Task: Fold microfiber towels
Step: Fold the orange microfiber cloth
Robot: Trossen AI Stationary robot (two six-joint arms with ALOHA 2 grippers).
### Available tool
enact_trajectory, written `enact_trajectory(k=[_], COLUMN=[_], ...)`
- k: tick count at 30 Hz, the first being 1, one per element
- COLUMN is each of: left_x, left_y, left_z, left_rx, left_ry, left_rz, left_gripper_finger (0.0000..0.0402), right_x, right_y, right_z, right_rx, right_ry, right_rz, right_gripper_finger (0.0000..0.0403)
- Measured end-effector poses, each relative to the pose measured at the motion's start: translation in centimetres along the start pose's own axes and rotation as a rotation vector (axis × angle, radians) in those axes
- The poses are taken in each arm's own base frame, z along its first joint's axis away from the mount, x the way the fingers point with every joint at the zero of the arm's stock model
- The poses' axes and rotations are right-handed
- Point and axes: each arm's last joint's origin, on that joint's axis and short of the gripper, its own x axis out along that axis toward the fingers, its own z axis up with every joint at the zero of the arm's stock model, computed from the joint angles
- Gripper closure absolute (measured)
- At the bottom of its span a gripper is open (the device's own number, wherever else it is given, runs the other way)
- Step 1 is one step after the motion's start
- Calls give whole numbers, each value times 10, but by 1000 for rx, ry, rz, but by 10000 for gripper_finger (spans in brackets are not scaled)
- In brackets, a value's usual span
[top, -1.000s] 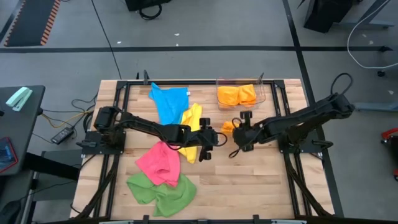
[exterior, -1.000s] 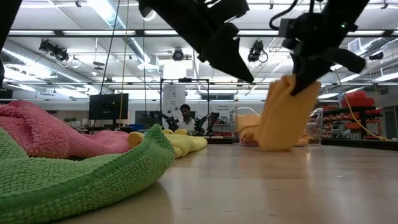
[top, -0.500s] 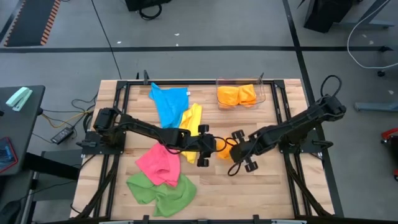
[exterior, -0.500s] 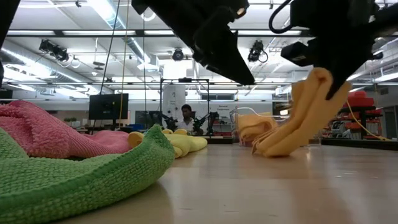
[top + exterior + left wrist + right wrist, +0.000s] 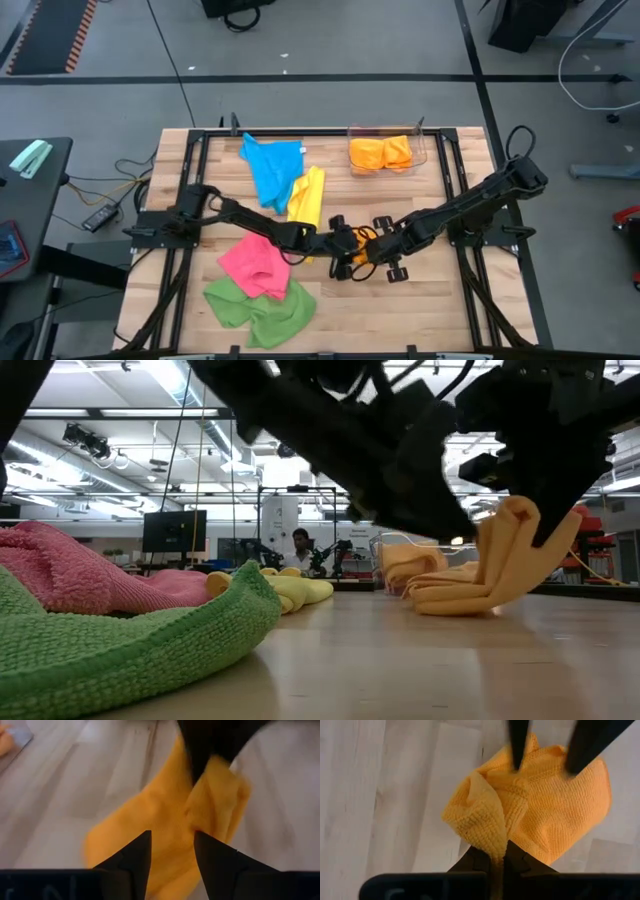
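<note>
A grey floor (image 5: 330,40) is surrounding the wooden bench (image 5: 430,300), with a dark seam line (image 5: 300,78) running across it. A dark side desk (image 5: 30,200) is standing just beside the bench, with cables (image 5: 110,190) trailing between them. In the low view, long ceiling lights (image 5: 170,378) are glowing overhead, a dark monitor (image 5: 174,531) is standing at the back, and a person (image 5: 297,550) is sitting far off.
</note>
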Motion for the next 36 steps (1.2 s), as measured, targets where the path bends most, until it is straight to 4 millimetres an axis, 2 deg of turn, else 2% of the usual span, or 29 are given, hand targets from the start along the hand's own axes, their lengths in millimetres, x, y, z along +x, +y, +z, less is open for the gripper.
enact_trajectory(k=[9, 18, 23, 29, 36], left_x=[24, 24, 21, 18, -9], left_y=[-5, -26, -34, -38, -48], left_z=[-24, -41, -44, -44, -32], left_rx=[-55, 10, 69, 136, 263], left_ry=[-15, 52, 63, 61, 119], left_rz=[-2, -97, -113, -124, -86], left_gripper_finger=[274, 295, 303, 318, 342], right_x=[-8, -7, 3, 4, 3], right_y=[8, 3, 4, 4, 9], right_z=[5, 7, 12, 11, 11], right_rx=[-27, -12, -78, -199, -269], right_ry=[-41, -54, -148, -153, -161], right_rz=[46, 46, 109, 39, 34], right_gripper_finger=[386, 386, 386, 386, 386])
